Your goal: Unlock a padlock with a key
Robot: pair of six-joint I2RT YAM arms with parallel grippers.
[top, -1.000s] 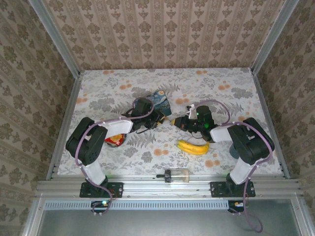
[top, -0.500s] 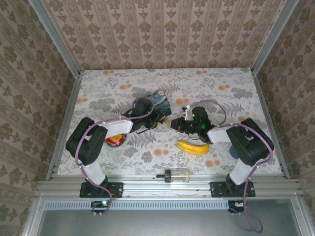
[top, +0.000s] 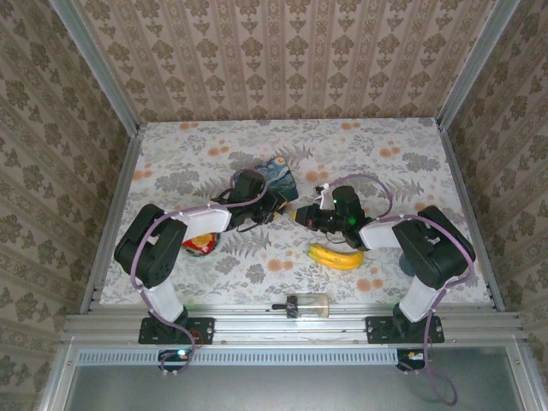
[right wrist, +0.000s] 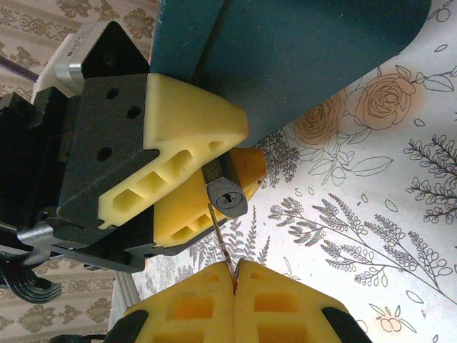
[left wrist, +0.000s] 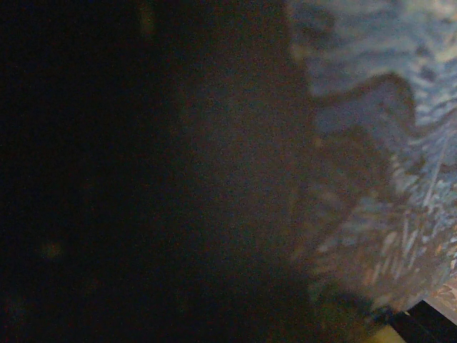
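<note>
In the right wrist view the small dark padlock (right wrist: 227, 199) sits pinched between the yellow fingers (right wrist: 187, 121) of my left gripper (top: 279, 208), keyhole face toward the camera. My right gripper (right wrist: 235, 269) is shut on the key (right wrist: 221, 239), whose thin blade points up at the padlock. The blade tip rests at the left edge of the lock face, beside the keyhole and not inside it. Seen from above, the right gripper (top: 301, 214) meets the left one at mid-table. The left wrist view is mostly dark and shows nothing of the jaws.
The blue painted tin box (top: 278, 175) stands right behind the two grippers and looms close in both wrist views (right wrist: 307, 57) (left wrist: 385, 107). A banana (top: 336, 255) lies near the right arm. A clear cylinder with a black cap (top: 308, 305) rests on the front rail. A red object (top: 202, 243) sits under the left arm.
My right gripper has crept a little to the left, bringing the key up to the padlock. The left arm has held still.
</note>
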